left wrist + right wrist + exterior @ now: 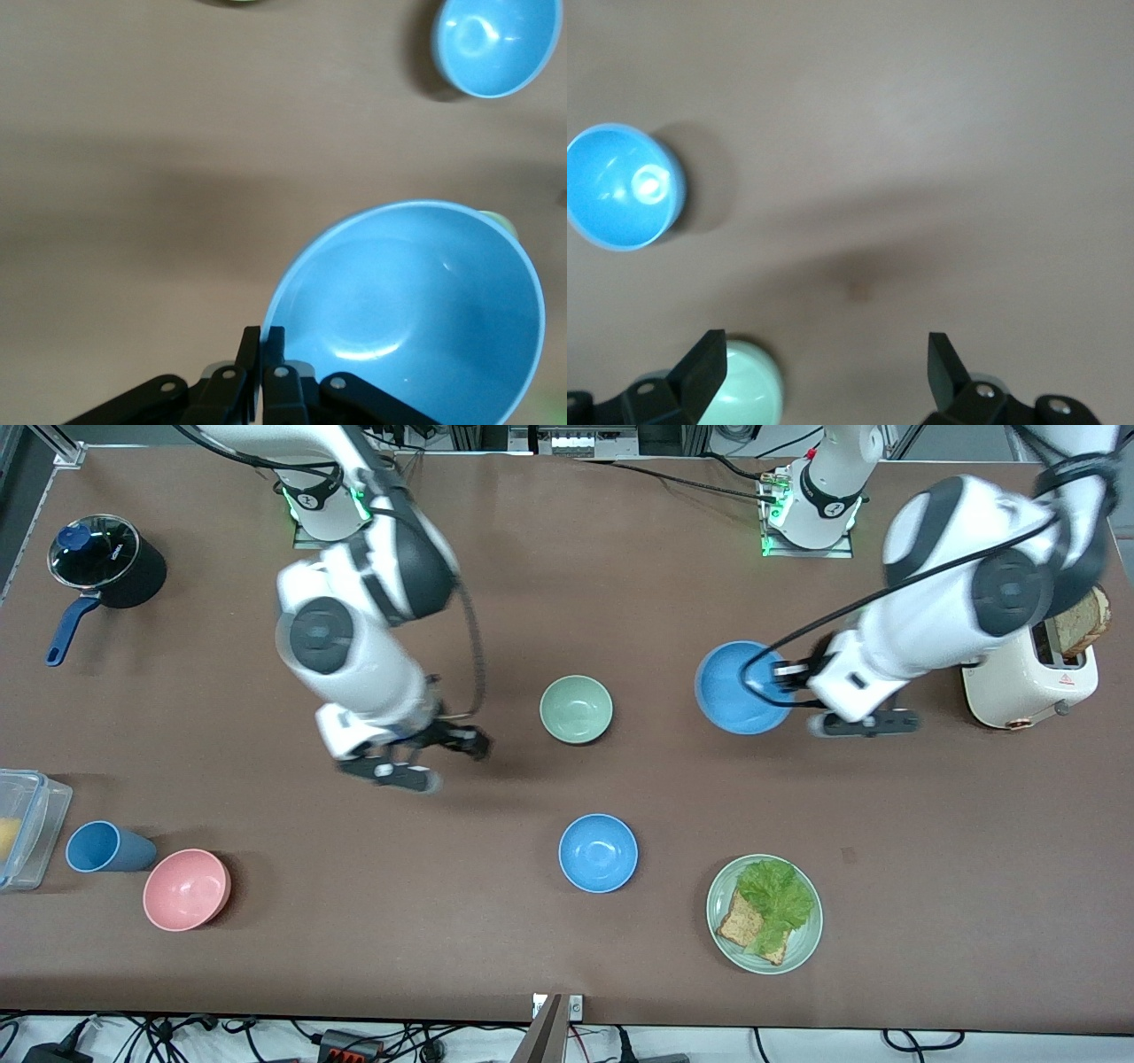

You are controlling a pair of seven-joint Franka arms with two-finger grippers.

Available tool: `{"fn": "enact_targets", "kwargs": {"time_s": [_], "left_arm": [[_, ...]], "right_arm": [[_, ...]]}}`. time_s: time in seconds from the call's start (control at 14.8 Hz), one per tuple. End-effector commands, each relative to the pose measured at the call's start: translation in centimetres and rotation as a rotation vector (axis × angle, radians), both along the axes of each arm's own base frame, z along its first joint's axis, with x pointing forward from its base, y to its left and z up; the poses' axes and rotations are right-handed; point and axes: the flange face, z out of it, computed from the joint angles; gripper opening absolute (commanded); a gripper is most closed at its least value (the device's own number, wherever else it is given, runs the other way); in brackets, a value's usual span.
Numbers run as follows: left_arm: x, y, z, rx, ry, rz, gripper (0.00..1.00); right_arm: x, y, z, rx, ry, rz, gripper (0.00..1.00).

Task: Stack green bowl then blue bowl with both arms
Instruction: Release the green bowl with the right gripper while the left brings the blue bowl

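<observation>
The pale green bowl point(576, 708) stands upright on the brown table near its middle. My right gripper point(440, 760) hovers open beside it, toward the right arm's end, with nothing between its fingers. In the right wrist view this gripper point(826, 359) has the green bowl point(744, 394) just beside one fingertip point(709, 363). My left gripper point(784, 682) is shut on the rim of a blue bowl point(737, 688) and holds it tilted over the table, toward the left arm's end from the green bowl. The left wrist view shows the grip point(263, 341) on that bowl point(416, 310). A second blue bowl point(598, 853) point(496, 44) point(620, 186) sits nearer the front camera.
A cream toaster point(1032, 677) holding bread stands at the left arm's end. A green plate point(802, 948) with lettuce and bread lies near the front edge. A pink bowl point(186, 888), a blue cup point(104, 847), a clear container point(27, 824) and a dark pot point(106, 562) sit at the right arm's end.
</observation>
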Motion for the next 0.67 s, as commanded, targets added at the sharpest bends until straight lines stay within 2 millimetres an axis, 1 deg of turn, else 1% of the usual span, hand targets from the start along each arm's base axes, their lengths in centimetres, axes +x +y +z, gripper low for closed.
{"fn": "enact_targets", "kwargs": {"time_s": [0.0, 0.07, 0.13, 0.2, 0.34, 0.4, 0.47, 0.54, 0.61], "left_arm": [[0.2, -4.5, -3.2, -0.044, 0.027, 0.057, 0.00], [-0.3, -6.5, -3.9, -0.041, 0.029, 0.072, 0.00], [-1.0, -8.5, -4.4, -0.041, 0.030, 0.061, 0.00], [-1.3, -9.7, -4.9, -0.043, 0.031, 0.056, 0.00], [-2.0, -12.3, -6.3, -0.056, 0.026, 0.061, 0.00], [-2.8, -14.3, -7.1, -0.055, 0.020, 0.053, 0.00], [-3.2, -15.7, -8.2, -0.043, 0.013, 0.068, 0.00], [-3.7, -16.8, -9.0, -0.013, -0.011, 0.052, 0.00], [-3.8, -17.4, -10.1, 0.017, -0.024, 0.029, 0.00]], "right_arm": [[1.8, -5.9, 2.8, -0.059, 0.011, 0.055, 1.00], [2.1, -8.1, 2.9, -0.079, 0.035, 0.065, 1.00], [2.1, -9.9, 3.8, -0.086, 0.044, 0.083, 1.00], [2.1, -11.2, 5.0, -0.083, 0.030, 0.098, 1.00], [2.5, -13.3, 5.6, -0.091, 0.021, 0.105, 1.00], [2.6, -14.3, 5.9, -0.094, 0.020, 0.108, 1.00], [2.8, -15.8, 6.3, -0.091, 0.018, 0.107, 1.00], [3.2, -17.8, 6.5, -0.076, 0.016, 0.085, 1.00], [3.2, -19.2, 7.2, -0.064, 0.008, 0.084, 1.00]]}}
